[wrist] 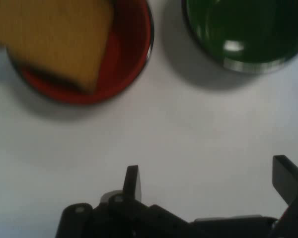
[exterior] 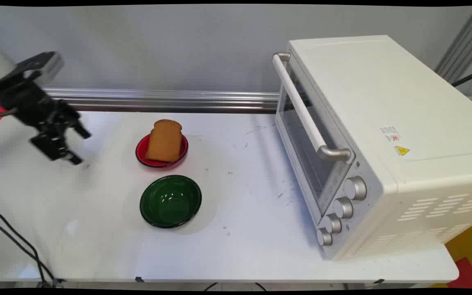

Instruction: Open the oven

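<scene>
My black gripper (exterior: pixel 79 146) hangs over the left part of the white table, open, with nothing between its fingers (wrist: pixel 132 181). To its right a slice of brown toast (exterior: pixel 164 140) leans in a red bowl (exterior: pixel 143 156). In front of that stands an empty green bowl (exterior: pixel 170 200). In the hand view the toast (wrist: pixel 54 39) in the red bowl (wrist: pixel 128 59) is at the top left and the green bowl (wrist: pixel 246 29) at the top right, both well beyond my gripper (wrist: pixel 211 178).
A white toaster oven (exterior: pixel 379 139) with its glass door shut, a long handle (exterior: pixel 301 110) and several knobs (exterior: pixel 342 207) fills the table's right side. Black cables (exterior: pixel 19 246) hang at the front left. A metal rail (exterior: pixel 162 100) runs along the back edge.
</scene>
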### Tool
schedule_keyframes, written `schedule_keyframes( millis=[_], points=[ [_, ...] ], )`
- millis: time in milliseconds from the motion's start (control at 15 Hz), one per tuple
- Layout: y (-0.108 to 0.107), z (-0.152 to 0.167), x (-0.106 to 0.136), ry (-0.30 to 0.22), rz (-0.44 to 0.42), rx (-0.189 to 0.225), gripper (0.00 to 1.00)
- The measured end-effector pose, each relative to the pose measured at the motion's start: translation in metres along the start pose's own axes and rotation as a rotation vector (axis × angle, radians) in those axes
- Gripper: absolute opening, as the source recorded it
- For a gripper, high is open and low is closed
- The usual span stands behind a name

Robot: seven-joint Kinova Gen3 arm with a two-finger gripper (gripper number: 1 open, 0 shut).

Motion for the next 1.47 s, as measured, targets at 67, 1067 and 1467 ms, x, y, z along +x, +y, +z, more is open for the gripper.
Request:
schedule_keyframes(
  millis=[67,1067,1467],
  points=[
    [0.0,0.003,0.017,0.029,-0.013,-0.003,1.0],
    [0.005,0.024,0.333,0.28,0.036,-0.03,1.0],
    [0.006,0.006,0.398,0.346,0.086,-0.016,1.0]
  ],
)
